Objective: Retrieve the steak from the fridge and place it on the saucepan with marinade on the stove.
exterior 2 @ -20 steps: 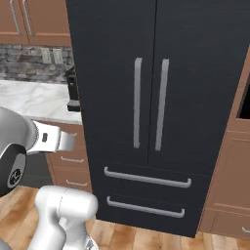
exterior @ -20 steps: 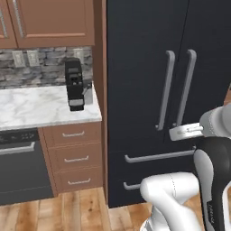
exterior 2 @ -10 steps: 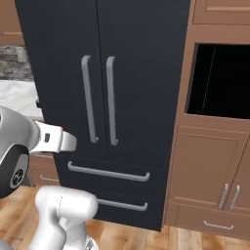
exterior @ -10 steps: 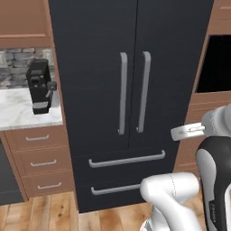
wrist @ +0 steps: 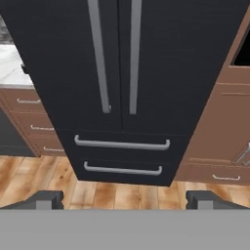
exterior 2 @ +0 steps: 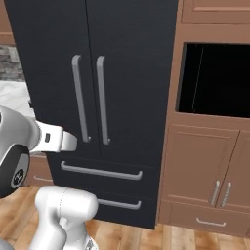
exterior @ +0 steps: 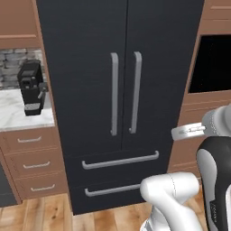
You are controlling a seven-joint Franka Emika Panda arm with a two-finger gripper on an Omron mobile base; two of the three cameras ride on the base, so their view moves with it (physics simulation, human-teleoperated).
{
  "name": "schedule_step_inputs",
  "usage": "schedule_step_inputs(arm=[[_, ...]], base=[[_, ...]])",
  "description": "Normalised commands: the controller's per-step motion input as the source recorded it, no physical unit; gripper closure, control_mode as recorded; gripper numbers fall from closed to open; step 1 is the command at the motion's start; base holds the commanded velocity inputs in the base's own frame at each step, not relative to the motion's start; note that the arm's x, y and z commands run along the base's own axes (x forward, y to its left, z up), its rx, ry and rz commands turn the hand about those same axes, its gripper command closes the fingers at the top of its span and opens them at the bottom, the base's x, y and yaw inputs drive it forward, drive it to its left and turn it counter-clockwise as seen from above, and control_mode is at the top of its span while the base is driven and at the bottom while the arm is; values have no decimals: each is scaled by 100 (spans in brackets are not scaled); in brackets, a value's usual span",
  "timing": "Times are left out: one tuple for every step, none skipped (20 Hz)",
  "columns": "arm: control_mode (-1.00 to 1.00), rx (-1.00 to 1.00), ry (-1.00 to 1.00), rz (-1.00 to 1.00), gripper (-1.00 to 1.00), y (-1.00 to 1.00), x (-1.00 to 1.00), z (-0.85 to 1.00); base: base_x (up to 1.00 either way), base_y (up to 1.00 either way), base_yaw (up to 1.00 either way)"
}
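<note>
Hand view: fridge [wrist: 161, 63] black, both doors closed, two long grey handles, two drawers below. Pincer [wrist: 124, 199] released, empty, well short of it.

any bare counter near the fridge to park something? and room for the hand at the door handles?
Bare marble counter lies left of the fridge, in front of the black coffee machine at its right end. The two door handles stand close together; the gap between them is tight, the door faces outside them are free.
</note>
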Motion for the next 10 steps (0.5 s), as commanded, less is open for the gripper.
schedule_step_inputs(arm=[[100, 0, 0, 0, -100, 0, 0, 0], [100, 0, 0, 0, -100, 0, 0, 0], [100, 0, 0, 0, -100, 0, 0, 0], [100, 0, 0, 0, -100, 0, 0, 0], [100, 0, 0, 0, -100, 0, 0, 0], [100, 0, 0, 0, -100, 0, 0, 0], [100, 0, 0, 0, -100, 0, 0, 0], [100, 0, 0, 0, -100, 0, 0, 0], [100, 0, 0, 0, -100, 0, 0, 0], [100, 0, 0, 0, -100, 0, 0, 0]], base=[[0, 19, -10], [0, 33, -7], [0, 36, -7], [0, 36, -5], [-3, 25, -3], [-13, 19, -2], [-21, 20, -1], [-24, 23, -2], [-21, 31, -2], [-17, 36, -3]])
